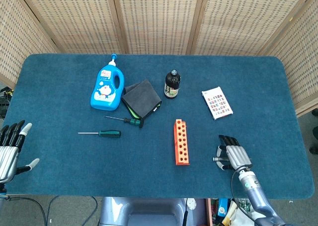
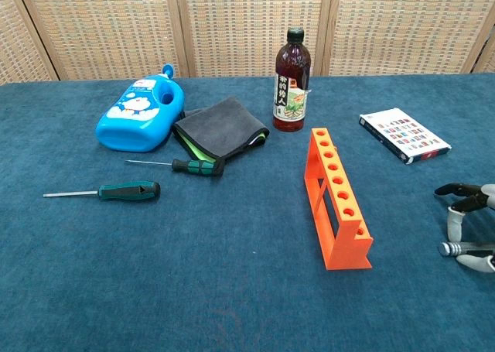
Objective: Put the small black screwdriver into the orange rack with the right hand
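Observation:
The small black screwdriver lies on the blue table, its handle touching the front edge of a folded dark cloth. To its right stands the orange rack, its holes holding nothing. My right hand hovers right of the rack near the table's front edge, a small silver-ended cylinder between its thumb and fingers. It is far from the screwdriver. At the front left corner my left hand is open and holds nothing.
A longer green-handled screwdriver lies left of the black one. A blue detergent bottle lies beside the cloth. A brown bottle stands behind the rack, and a patterned box lies at the right.

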`<state>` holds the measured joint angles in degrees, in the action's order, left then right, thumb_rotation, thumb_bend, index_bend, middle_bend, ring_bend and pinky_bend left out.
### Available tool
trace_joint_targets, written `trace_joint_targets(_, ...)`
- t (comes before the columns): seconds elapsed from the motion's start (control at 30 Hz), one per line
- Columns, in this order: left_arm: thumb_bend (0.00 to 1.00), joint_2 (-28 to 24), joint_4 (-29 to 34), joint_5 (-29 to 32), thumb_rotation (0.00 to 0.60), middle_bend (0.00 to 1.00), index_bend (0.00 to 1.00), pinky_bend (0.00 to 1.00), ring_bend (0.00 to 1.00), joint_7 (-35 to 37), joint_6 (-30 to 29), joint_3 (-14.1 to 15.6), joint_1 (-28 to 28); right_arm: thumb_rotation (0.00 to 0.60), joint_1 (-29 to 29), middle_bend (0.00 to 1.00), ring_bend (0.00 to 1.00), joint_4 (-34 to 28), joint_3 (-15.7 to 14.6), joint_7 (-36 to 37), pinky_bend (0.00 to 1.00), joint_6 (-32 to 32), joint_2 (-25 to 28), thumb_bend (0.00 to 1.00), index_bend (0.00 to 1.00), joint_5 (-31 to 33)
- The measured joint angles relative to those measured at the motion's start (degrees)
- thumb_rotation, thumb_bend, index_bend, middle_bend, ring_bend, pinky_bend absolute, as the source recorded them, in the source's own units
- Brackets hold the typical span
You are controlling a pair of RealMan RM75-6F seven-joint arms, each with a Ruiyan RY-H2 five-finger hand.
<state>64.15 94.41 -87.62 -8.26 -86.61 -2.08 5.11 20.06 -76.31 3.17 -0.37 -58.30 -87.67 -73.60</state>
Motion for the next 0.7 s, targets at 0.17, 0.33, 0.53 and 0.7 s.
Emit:
trace_joint_targets(0.17,0.0,0.0,0.0,0.0,0.6,0.0,0.0,0.0,0.0,0.0,0.0,0.0,0.0,0.6,-0.1,0.06,0.0,-0.1,0.1,0.1,0.0,-0.2,0.1,0.29,0.6,0.0)
trace_joint_targets(0.33,0.0,0.0,0.1,0.0,0.6,0.0,0.0,0.0,0.0,0.0,0.0,0.0,0.0,0.6,-0.1,0.07,0.0,-1.6,0.8,0.8,0.0,-1.8,1.0,0.29,0.6,-0.8)
trace_joint_targets(0.53,0.0,-0.2,0.1,0.1,0.6,0.0,0.0,0.0,0.0,0.3,-0.2,-0.1,0.0,0.6,-0.1,0.07,0.0,-6.8,3.1,4.0,0.0,-3.5,4.1,0.29,0.61,-1.1)
trace_joint_targets(0.7,0.0,-0.2,0.1,0.0,0.6,0.0,0.0,0.0,0.0,0.4,-0.2,-0.1,0.0,0.6,-0.3,0.07,0.0,-12.3,5.9,10.6,0.0,-5.2,7.3,0.29,0.61,-1.0)
